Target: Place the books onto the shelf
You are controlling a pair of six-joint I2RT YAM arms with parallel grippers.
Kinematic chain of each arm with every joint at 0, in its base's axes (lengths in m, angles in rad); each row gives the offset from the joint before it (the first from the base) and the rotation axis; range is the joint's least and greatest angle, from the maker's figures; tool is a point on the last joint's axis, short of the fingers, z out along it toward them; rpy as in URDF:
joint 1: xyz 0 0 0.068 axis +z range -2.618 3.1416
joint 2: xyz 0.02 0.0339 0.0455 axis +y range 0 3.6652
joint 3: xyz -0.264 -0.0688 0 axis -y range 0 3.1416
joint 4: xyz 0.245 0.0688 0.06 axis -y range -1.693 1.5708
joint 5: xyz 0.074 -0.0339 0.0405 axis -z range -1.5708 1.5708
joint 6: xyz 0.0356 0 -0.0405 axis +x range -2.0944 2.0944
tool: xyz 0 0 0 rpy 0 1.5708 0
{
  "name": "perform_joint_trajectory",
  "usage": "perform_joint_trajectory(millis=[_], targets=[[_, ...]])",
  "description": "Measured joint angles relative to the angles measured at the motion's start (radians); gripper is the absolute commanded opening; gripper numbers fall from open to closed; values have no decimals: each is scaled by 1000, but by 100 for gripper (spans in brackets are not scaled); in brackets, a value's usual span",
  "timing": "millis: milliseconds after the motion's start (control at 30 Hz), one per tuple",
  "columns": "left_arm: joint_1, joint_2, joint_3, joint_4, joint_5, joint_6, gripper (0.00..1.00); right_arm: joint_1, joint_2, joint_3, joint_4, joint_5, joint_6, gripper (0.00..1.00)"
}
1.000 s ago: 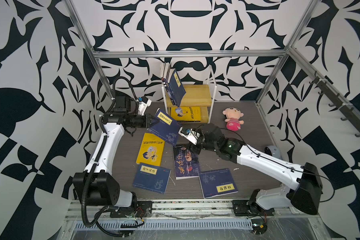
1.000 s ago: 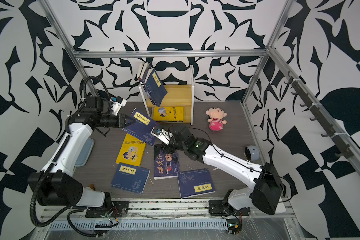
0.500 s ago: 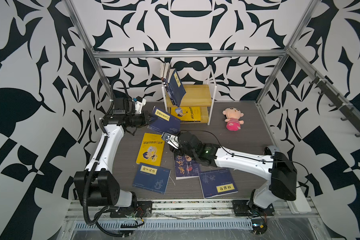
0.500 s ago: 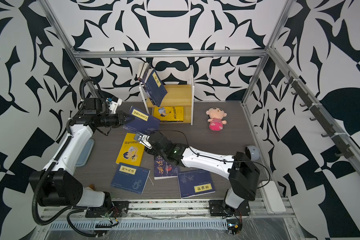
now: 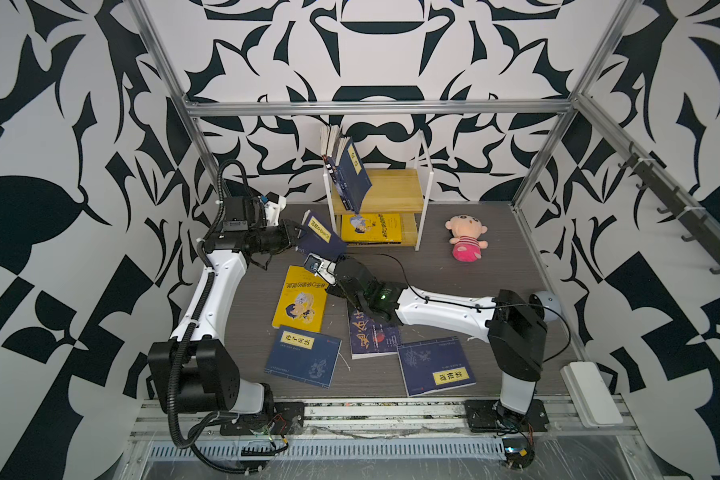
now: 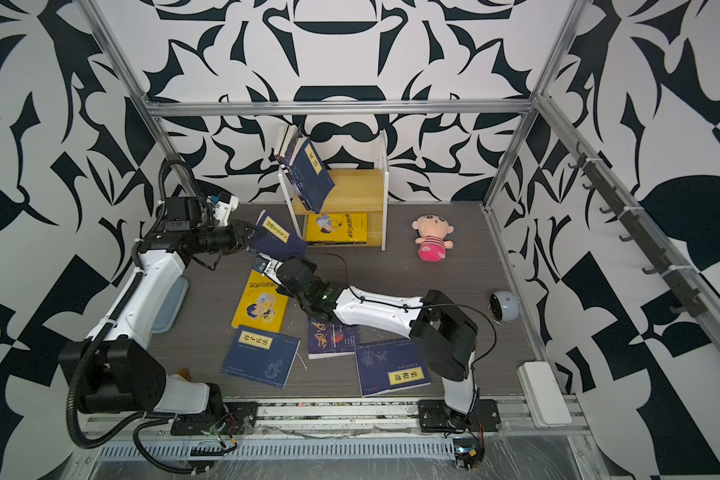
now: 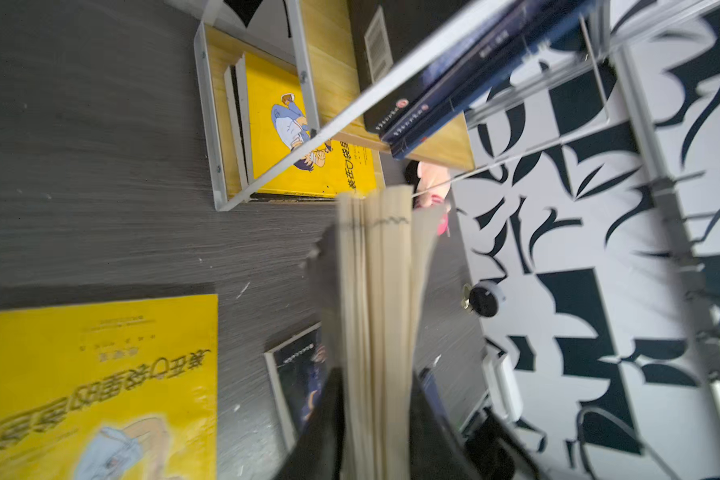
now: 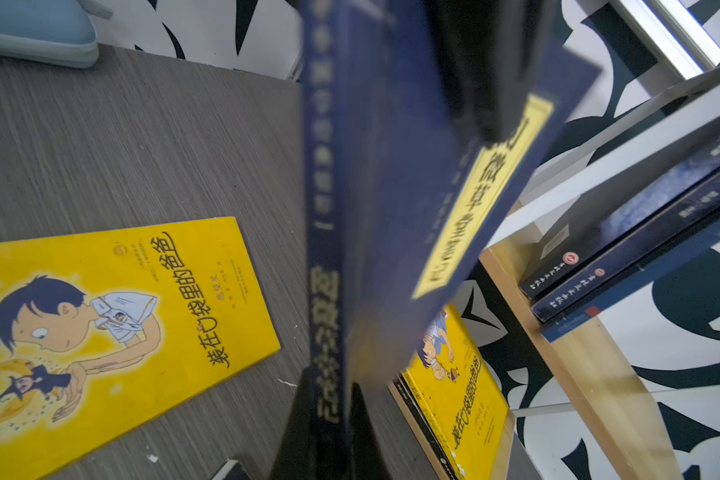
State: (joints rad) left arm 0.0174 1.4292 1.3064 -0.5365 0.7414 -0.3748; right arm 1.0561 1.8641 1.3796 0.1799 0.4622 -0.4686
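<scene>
The shelf (image 5: 400, 187) (image 6: 360, 187) stands at the back edge of the desk (image 5: 495, 291), near the middle. On its upper board a few navy books (image 5: 352, 176) (image 6: 310, 174) lean against the left end of the frame. On the lower board a yellow book (image 5: 371, 227) (image 6: 336, 227) lies flat on top of another book.

Just in front of the shelf's left end, the held book (image 5: 321, 241) (image 6: 277, 239), navy with a yellow label, hangs tilted in the air between both arms. The left gripper (image 5: 294, 232) (image 7: 375, 374) has a finger on either side of its page edge; whether they press it cannot be told. The right gripper (image 5: 327, 258) (image 8: 329, 399) reaches up from below and pinches the book's lower edge by the spine.

Flat on the desk lie a second yellow book (image 5: 302, 299), a dark book (image 5: 373, 338), a front-left navy book (image 5: 304, 355) and a front-right navy book (image 5: 437, 368). A doll (image 5: 466, 239) lies right of the shelf.

A second ago the right gripper was spread beside the held book's lower right corner, its arm stretched out from the right. It has since swung under the book and closed. The held book has clearly turned, while the shelf's contents, the desk books and the doll lie as before.
</scene>
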Motion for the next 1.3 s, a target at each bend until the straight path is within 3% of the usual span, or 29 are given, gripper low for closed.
perform_joint_trajectory(millis=[133, 233, 300, 600, 767, 933, 1300], targets=[[46, -4, -20, 42, 15, -3, 71, -26, -45, -69, 22, -24, 38, 0], [78, -17, -35, 71, 22, 7, 84, -58, -116, -164, 37, -74, 104, 0], [101, -30, -44, 80, 23, 13, 100, -87, -167, -222, 51, -108, 154, 0], [153, -61, -84, 97, 5, 87, 100, -231, -377, -311, 165, -269, 349, 0], [153, -61, -101, 83, -19, 154, 99, -307, -427, -290, 237, -292, 429, 0], [142, -61, -99, 61, -51, 225, 100, -340, -364, -216, 303, -203, 465, 0], [74, -70, -34, -31, -140, 391, 99, -363, -49, 31, 378, -25, 473, 0]])
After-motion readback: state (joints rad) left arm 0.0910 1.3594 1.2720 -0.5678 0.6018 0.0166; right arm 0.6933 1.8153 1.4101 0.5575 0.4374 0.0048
